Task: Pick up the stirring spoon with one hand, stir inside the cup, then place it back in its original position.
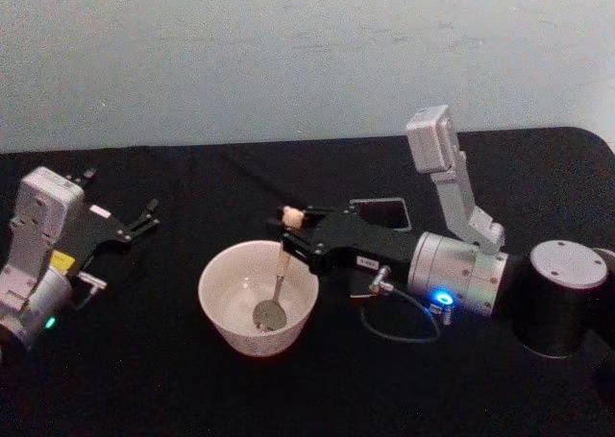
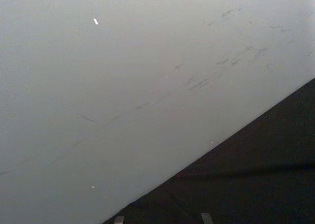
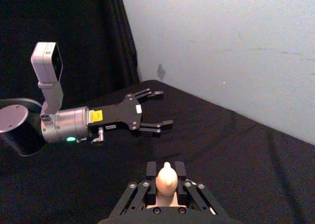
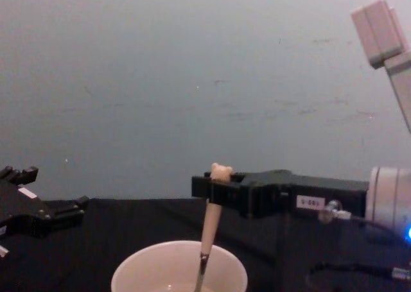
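The cream-white cup stands at the middle of the black table. The stirring spoon leans in it, its metal bowl low inside the cup and its bear head at the top. My right gripper reaches in from the right and is shut on the upper handle, just under the bear head. From the side, the spoon runs down past the cup's rim. The dark grey holder stands behind the right gripper, partly hidden by it. My left gripper rests open at the far left.
A grey cable hangs in a loop from the right arm, right of the cup. A black joint of the right arm is at the right edge. A pale wall rises behind the table. Bare black cloth lies in front of the cup.
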Controlling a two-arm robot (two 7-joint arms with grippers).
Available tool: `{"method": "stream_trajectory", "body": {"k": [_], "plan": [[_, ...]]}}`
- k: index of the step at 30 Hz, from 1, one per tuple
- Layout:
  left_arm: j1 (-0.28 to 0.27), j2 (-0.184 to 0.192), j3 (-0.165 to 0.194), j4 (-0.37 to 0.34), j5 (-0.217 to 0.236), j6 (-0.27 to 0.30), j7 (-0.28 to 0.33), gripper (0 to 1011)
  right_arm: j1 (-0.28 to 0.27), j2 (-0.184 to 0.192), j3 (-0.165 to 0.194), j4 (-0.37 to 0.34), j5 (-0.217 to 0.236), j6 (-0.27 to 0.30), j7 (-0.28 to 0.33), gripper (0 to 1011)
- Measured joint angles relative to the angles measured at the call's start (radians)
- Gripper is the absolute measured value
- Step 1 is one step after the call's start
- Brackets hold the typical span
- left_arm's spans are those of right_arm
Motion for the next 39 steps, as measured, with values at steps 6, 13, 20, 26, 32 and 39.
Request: {"method": "stream_trajectory", "body": {"k": [6, 13, 20, 26, 32, 39], "plan": [[0.000, 0.000, 0.000, 0.000, 0.000, 0.000, 0.000, 1001, 0.009, -0.021, -0.023, 0.023, -0.017, 0.001, 0.005, 215], [0.000, 0.000, 0.000, 0.000, 0.000, 0.000, 0.000, 1001, 0.025, -0.052, -0.041, 0.054, -0.041, 0.000, 0.002, 215], [0.000, 0.000, 0.000, 0.000, 0.000, 0.000, 0.000, 1001, 0.053, -0.105, -0.049, 0.102, -0.072, 0.001, -0.028, 215], [0.000, 0.000, 0.000, 0.000, 0.000, 0.000, 0.000, 1001, 0.073, -0.144, -0.039, 0.142, -0.095, -0.001, -0.058, 215], [0.000, 0.000, 0.000, 0.000, 0.000, 0.000, 0.000, 1001, 0.089, -0.171, -0.015, 0.181, -0.113, -0.010, -0.080, 215], [0.000, 0.000, 0.000, 0.000, 0.000, 0.000, 0.000, 1001, 0.092, -0.171, 0.017, 0.197, -0.128, -0.022, -0.088, 215]]}}
